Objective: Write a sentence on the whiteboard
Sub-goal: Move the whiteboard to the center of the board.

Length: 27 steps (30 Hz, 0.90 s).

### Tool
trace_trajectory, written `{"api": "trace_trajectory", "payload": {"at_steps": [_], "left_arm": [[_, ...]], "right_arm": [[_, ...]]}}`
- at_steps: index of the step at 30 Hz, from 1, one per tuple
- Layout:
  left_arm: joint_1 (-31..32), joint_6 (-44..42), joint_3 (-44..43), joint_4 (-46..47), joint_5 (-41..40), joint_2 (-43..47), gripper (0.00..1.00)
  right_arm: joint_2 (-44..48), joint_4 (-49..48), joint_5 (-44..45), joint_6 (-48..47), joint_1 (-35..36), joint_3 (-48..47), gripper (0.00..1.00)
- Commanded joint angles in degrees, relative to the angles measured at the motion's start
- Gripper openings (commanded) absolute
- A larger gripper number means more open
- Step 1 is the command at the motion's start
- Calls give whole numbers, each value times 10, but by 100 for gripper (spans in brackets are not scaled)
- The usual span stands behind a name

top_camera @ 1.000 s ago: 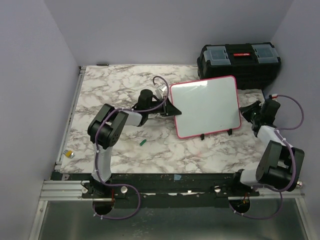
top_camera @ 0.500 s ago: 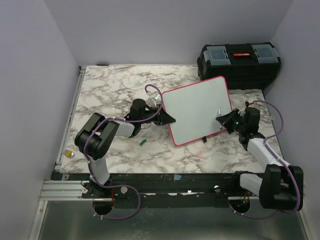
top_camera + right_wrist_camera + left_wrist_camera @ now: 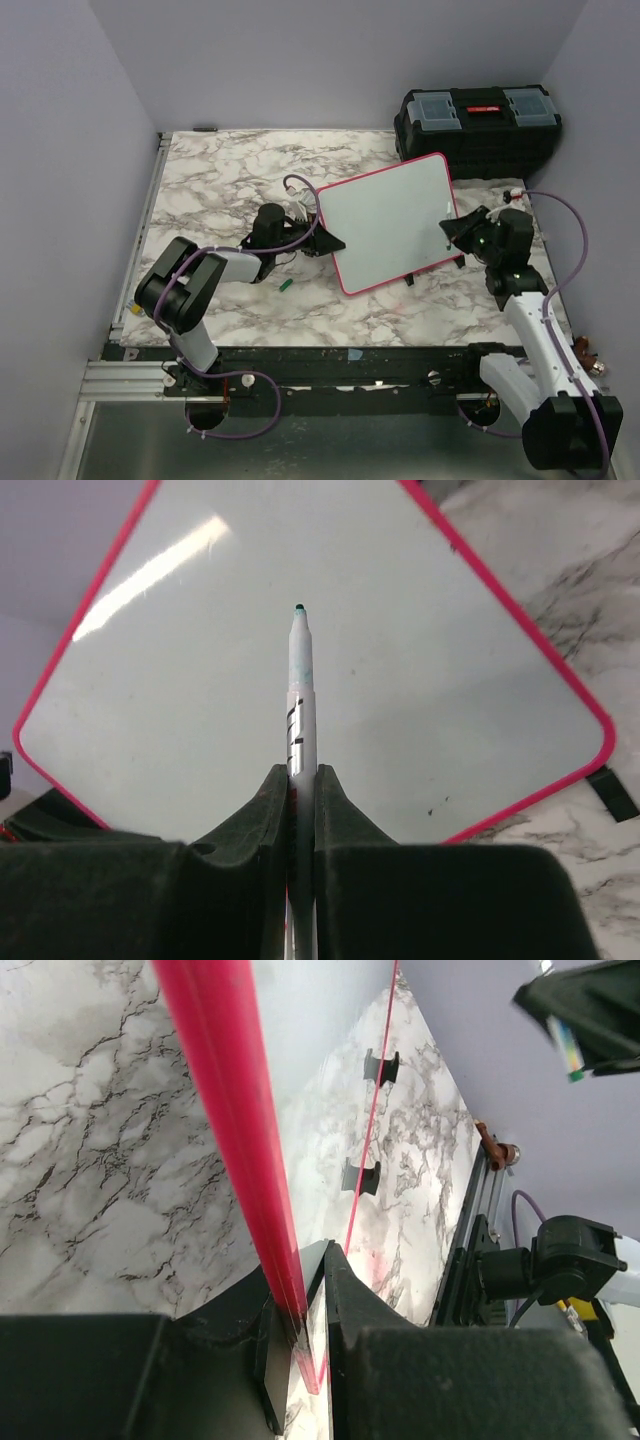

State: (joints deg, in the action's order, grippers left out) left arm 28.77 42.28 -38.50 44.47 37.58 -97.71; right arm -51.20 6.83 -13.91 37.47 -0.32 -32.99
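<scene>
Whiteboard (image 3: 388, 222) shifted left, left tool (image 3: 298, 1282) clamped on its frame, right tool (image 3: 301, 776) pinching marker (image 3: 299, 680).

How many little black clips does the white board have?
2. Both sit on the whiteboard's near edge: one clip closer to the left gripper, the other farther along it. None seems hidden.

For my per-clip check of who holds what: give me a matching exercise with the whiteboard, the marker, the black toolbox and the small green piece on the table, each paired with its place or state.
Column one:
1. whiteboard
2. marker
3. black toolbox
4. small green piece

Column two:
A. at the far right, behind the board
B. lying loose on the marble table
C. pink edge pinched by the left gripper
D. clamped in the right gripper, tip toward the board

Pairs: 1-C, 2-D, 3-A, 4-B.
</scene>
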Motion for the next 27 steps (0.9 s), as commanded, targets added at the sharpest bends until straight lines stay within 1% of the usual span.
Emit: {"api": "trace_trajectory", "payload": {"at_steps": [1, 4, 8, 12, 15, 18, 20, 22, 27], "left_arm": [[4, -48, 2, -21, -14, -15, 0], [7, -48, -10, -22, -10, -22, 0], [12, -58, -25, -41, -10, -26, 0], [13, -64, -32, -48, -8, -26, 0], [13, -68, -34, -51, -7, -27, 0], [13, -69, -37, -51, -6, -30, 0], [13, -70, -39, -49, -6, -32, 0], [13, -69, -39, -47, -4, -34, 0], [13, -72, -36, -49, -4, -32, 0]], "right_arm": [[23, 46, 160, -25, 1, -30, 1], [-6, 28, 254, -27, 1, -30, 1], [-77, 27, 370, -4, 1, -23, 1], [-104, 27, 426, 31, 0, 17, 1], [-105, 32, 450, 41, 0, 40, 1], [-107, 30, 453, 49, 0, 59, 1], [-116, 22, 437, 52, -1, 62, 1], [-123, -9, 421, 49, -1, 69, 1], [-163, -28, 400, 55, -2, 50, 1]]}}
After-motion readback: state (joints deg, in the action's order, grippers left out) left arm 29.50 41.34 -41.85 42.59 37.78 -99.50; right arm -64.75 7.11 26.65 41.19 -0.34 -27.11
